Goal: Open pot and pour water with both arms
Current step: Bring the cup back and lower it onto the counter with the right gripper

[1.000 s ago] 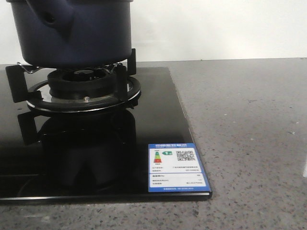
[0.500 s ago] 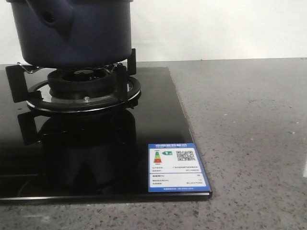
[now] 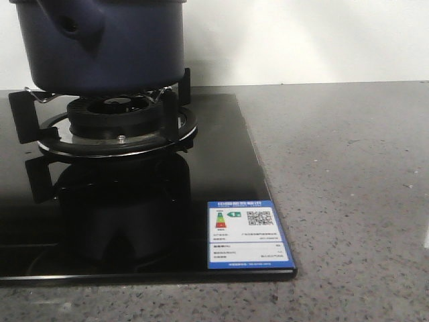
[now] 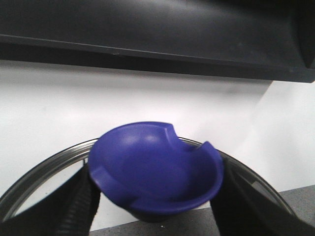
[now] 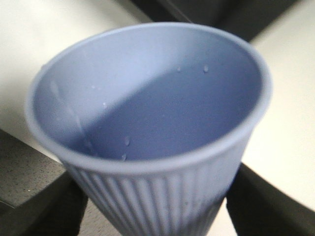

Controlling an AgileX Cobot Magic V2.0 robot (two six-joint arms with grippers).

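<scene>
The dark navy pot point(image 3: 120, 47) stands on the burner at the far left, its stubby side tube point(image 3: 70, 27) facing me. Its top is cut off by the frame. Neither arm shows in the front view. In the left wrist view my left gripper point(image 4: 155, 209) is shut on the blue bowl-shaped knob point(image 4: 155, 169) of a glass lid with a steel rim point(image 4: 39, 172), held up before a white wall. In the right wrist view my right gripper point(image 5: 152, 214) is shut on a light blue ribbed cup point(image 5: 147, 113) with droplets on its inner wall.
The burner with black pot supports point(image 3: 114, 124) sits on a glossy black glass hob point(image 3: 134, 221) with a blue and white label point(image 3: 248, 235) at its front right corner. Grey speckled counter point(image 3: 348, 188) lies to the right, a white wall behind.
</scene>
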